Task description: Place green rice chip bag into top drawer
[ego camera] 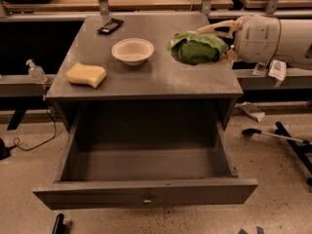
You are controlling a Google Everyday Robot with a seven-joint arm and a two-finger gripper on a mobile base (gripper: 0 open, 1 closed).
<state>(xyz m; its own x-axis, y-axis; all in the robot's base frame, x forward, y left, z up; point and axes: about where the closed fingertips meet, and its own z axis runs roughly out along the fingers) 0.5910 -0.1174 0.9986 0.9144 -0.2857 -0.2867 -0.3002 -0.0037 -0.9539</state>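
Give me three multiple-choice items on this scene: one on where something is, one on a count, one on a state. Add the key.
1. Where is the crumpled bright green foil snack bag?
A. on the floor
B. lying on a chair
C. held in the two-finger gripper over the right rear of the grey cabinet top

2. How many things lie on that cabinet top?
A. one
B. three
C. six

3. The wide grey metal top drawer is:
A. pulled out, with nothing in it
B. pushed shut
C. pulled out and full of cans

Key:
1 C, the gripper clamps the bag above the top.
2 B, a round white bowl, a yellow sponge and a flat black device.
3 A, its bare floor shows.
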